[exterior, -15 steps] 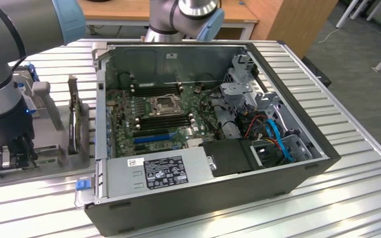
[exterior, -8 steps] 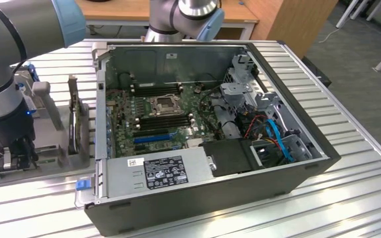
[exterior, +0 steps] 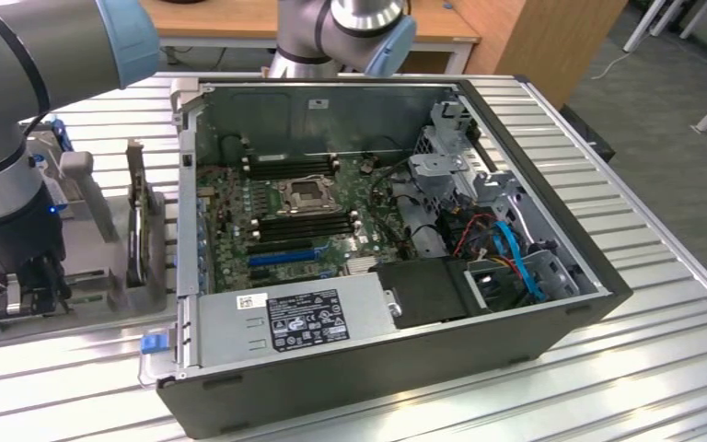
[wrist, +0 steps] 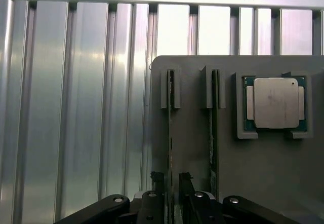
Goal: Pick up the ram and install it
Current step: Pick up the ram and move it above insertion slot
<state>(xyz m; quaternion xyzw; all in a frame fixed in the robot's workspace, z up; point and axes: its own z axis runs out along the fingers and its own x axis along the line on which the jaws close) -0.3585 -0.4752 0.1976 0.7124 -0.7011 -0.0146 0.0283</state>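
Ribbed aluminium table point(wrist: 76, 107) carries a grey holder point(wrist: 263, 173) where the gripper point(wrist: 172, 196), jaws narrowed, straddles the thin edge of a ram point(wrist: 170, 133) stick standing upright, likely light, stiff, fragile

The open computer case point(exterior: 378, 249) stands on the ribbed aluminium table point(exterior: 648, 368), its top side uncovered and clear from above. Inside, the black memory slots point(exterior: 290, 166) flank the CPU socket point(exterior: 305, 195). A drive cage point(exterior: 452, 170) and loose cables point(exterior: 501, 249) crowd the exterior view's right. On the grey fixture tray point(wrist: 263, 173), 2 ram sticks point(wrist: 170, 148) stand on edge in narrow holders, near a CPU point(wrist: 276, 103). The gripper point(wrist: 171, 181) straddles 1 stick.
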